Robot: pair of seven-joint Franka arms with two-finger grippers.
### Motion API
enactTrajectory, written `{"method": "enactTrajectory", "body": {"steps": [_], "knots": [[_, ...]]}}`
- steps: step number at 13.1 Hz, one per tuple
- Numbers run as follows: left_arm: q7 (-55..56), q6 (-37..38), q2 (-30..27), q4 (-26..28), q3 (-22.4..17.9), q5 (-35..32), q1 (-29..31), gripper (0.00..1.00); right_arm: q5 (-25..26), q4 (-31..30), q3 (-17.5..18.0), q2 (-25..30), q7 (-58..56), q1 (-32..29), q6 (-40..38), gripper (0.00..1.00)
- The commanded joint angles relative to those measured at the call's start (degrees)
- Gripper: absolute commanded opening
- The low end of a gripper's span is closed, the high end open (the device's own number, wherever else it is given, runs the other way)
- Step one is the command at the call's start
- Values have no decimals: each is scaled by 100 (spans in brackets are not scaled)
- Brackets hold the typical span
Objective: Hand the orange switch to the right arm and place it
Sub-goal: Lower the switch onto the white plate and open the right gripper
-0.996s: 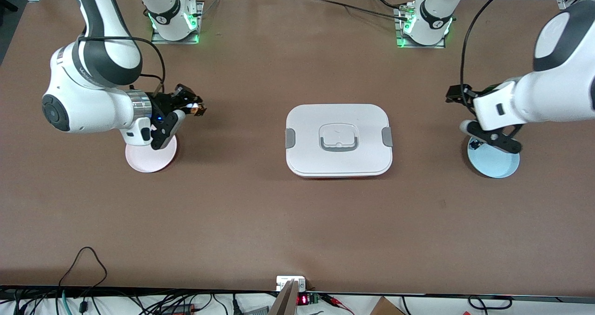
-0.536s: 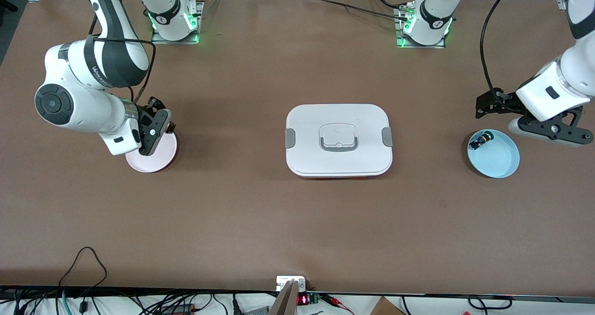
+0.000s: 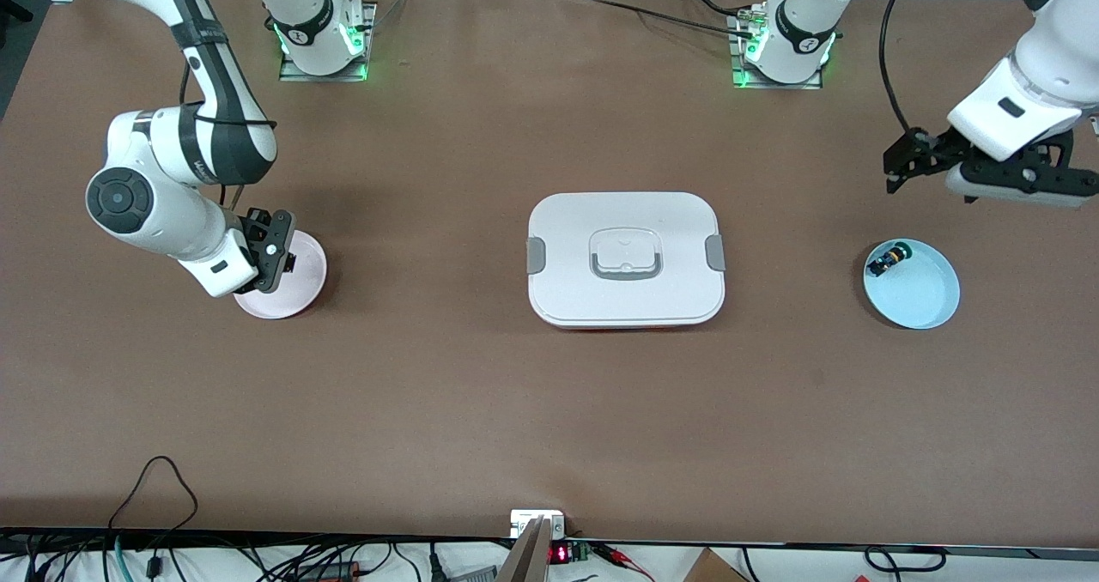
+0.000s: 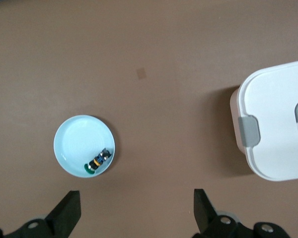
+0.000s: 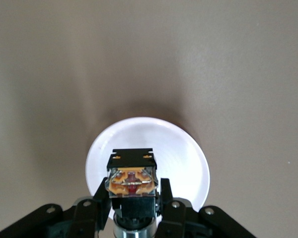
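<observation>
My right gripper point(image 3: 286, 261) is shut on the orange switch point(image 5: 131, 181), which shows its tan end and black body between the fingers point(image 5: 170, 208) in the right wrist view. It holds the switch well above the pink plate point(image 3: 306, 283), which also shows in the right wrist view point(image 5: 188, 158). In the front view the switch is mostly hidden by the gripper. My left gripper point(image 3: 1017, 180) is open and empty, raised over the table near the blue plate point(image 3: 925, 295); its jaws stand wide apart in the left wrist view point(image 4: 135, 214).
The blue plate point(image 4: 74, 144) holds a small black switch with a green cap point(image 3: 884, 262), which also shows in the left wrist view point(image 4: 97, 161). A white lidded box point(image 3: 625, 260) with grey clips sits mid-table. Cables lie along the table edge nearest the front camera.
My right gripper has swung down with the orange switch toward the pink plate. My left gripper has lifted off the blue plate and drawn back toward the bases, uncovering the green-capped switch.
</observation>
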State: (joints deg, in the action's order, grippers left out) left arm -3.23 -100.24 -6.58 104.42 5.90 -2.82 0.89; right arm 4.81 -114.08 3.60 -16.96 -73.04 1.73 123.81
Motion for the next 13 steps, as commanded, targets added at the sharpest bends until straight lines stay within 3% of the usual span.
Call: {"method": "enactTrajectory", "body": {"steps": [1, 4, 7, 10, 13], "knots": [[216, 154, -89, 27, -115, 71, -98, 100, 134, -324, 62, 26, -255, -208, 379, 20], [296, 329, 78, -106, -115, 79, -28, 100, 661, -492, 62, -237, -255, -366, 880, 20], [305, 295, 122, -123, -132, 132, -44, 100, 767, -597, 62, -422, -264, -437, 1258, 20], [288, -38, 236, -141, -833, 132, -711, 100, 855, -808, 62, -563, -264, -437, 1609, 20], [269, -172, 595, -447, -906, 141, -669, 100, 855, -1001, 62, -651, -264, -446, 1953, 20]]}}
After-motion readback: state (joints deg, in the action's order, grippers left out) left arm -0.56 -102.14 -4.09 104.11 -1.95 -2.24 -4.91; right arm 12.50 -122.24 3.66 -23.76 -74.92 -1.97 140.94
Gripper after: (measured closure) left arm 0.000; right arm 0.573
